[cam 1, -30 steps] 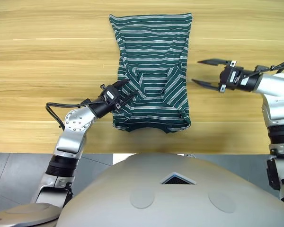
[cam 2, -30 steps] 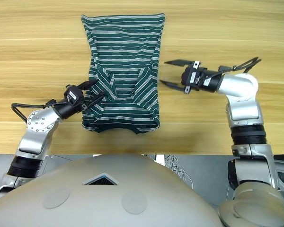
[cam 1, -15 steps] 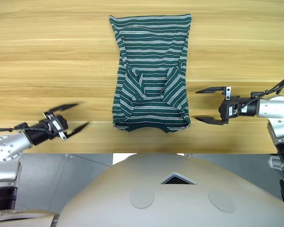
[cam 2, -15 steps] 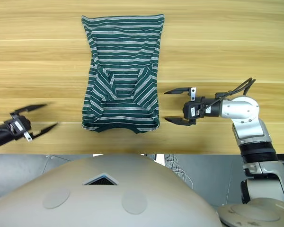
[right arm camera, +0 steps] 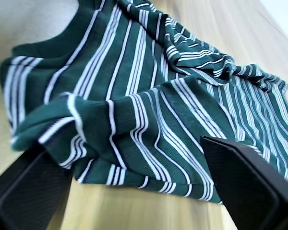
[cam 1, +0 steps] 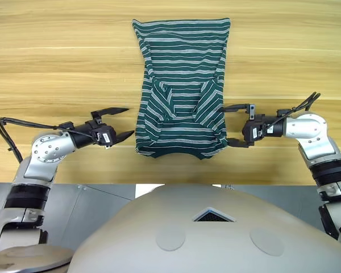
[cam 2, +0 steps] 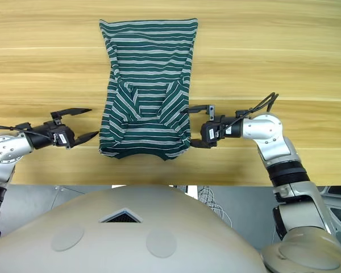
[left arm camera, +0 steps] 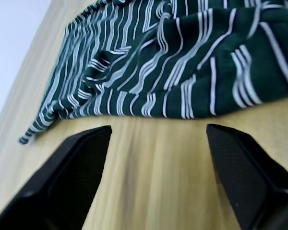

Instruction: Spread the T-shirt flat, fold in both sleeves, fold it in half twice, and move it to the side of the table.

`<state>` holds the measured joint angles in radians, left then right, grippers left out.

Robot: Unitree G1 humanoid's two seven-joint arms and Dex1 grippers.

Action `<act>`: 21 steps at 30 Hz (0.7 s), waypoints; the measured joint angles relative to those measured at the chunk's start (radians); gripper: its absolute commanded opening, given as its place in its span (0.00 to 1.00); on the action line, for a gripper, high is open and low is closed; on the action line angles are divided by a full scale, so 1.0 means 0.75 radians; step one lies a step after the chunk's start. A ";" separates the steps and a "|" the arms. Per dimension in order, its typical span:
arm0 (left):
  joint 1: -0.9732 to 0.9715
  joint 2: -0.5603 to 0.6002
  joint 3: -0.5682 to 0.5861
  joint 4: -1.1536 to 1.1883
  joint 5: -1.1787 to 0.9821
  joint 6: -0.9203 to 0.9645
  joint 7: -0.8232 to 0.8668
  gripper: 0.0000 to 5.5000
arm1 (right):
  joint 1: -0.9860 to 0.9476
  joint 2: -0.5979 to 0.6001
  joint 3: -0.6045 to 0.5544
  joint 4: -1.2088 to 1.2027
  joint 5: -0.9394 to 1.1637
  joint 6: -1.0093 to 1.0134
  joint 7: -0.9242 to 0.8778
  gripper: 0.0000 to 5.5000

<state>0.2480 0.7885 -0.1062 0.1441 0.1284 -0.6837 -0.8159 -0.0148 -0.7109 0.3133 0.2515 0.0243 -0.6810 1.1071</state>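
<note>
Sleeves folded in, the T-shirt [cam 1: 182,85] lies unhalved on the bench [cam 1: 57,57], left pincer [cam 1: 129,120] and right pincer [cam 1: 225,125] spread beside its near corners.

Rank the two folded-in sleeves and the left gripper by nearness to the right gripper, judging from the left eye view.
1. Right-side sleeve, just beside the right gripper.
2. Left-side sleeve, across the T-shirt middle.
3. Left gripper, off the shirt's left edge.

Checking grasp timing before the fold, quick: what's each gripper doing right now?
Left gripper: open, empty, just short of the T-shirt's left edge.
Right gripper: open, jaws straddling the T-shirt's right edge, not clamped.
</note>
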 measured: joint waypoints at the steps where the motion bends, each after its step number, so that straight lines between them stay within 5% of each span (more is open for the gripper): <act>1: -0.015 0.001 -0.015 0.005 0.000 -0.001 0.000 0.65 | -0.012 0.008 0.006 0.008 -0.006 0.000 -0.009 0.86; 21: -0.201 -0.007 -0.333 0.018 -0.050 -0.041 -0.011 0.66 | -0.028 0.060 0.049 0.013 0.017 0.097 -0.010 0.26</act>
<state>0.0971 0.7829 -0.3561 0.1580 0.0912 -0.7140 -0.8243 -0.0359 -0.6662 0.3504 0.2609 0.0367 -0.6085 1.1000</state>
